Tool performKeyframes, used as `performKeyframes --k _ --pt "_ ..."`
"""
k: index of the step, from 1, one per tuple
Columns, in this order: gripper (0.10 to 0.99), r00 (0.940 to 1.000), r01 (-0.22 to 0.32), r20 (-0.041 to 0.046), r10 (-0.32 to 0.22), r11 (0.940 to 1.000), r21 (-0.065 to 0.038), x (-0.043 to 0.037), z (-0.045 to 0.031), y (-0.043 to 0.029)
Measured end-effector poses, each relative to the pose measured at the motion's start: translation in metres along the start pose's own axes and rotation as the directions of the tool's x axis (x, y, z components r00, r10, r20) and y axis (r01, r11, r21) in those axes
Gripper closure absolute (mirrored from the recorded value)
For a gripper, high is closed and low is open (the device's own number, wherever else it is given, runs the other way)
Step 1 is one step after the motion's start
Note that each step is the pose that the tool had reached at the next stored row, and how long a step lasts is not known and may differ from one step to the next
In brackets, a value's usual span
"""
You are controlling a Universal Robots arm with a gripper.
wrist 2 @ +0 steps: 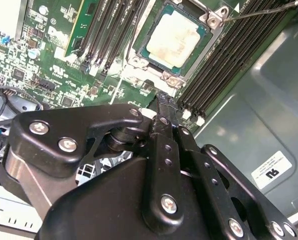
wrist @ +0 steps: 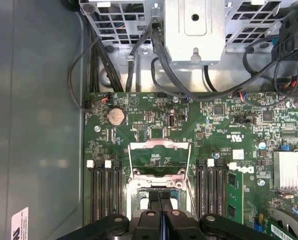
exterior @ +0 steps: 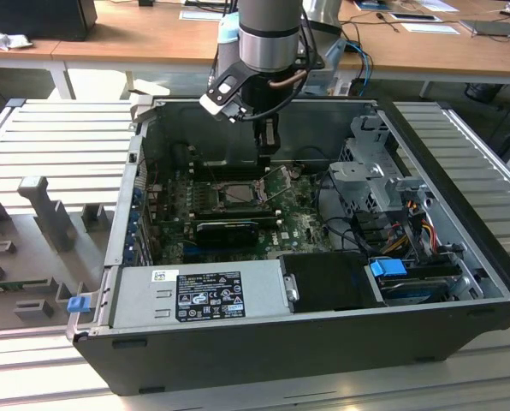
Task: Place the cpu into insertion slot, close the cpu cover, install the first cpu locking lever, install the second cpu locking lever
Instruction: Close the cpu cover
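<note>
Green motherboard [wrist 2: 54, 65] — cpu [wrist 2: 174, 37] seated, just beyond gripper [wrist 2: 164, 98].

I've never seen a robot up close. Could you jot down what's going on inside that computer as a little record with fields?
Setting: open computer case, arm reaching in from above
cpu: seated in the slot, pale face up
cover: raised open, not over the cpu
end effector: fingers shut together, tip just beside the slot on the cover's hinge side
Contact with cover: cannot tell
</note>
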State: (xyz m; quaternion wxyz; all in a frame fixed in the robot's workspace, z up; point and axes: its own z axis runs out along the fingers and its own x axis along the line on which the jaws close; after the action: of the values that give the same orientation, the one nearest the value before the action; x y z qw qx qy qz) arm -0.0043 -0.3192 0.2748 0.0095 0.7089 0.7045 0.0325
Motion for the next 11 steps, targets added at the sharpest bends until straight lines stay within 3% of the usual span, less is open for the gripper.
performKeyframes --k 5,11 --pt "0.980 1.0000 0.000 0.0001 0.000 1.0000 0.000 0.0000 0.0004 0.0069" --pt "0.980 1.0000 0.000 0.0001 0.000 1.0000 0.001 0.0001 0.0012 0.0211"
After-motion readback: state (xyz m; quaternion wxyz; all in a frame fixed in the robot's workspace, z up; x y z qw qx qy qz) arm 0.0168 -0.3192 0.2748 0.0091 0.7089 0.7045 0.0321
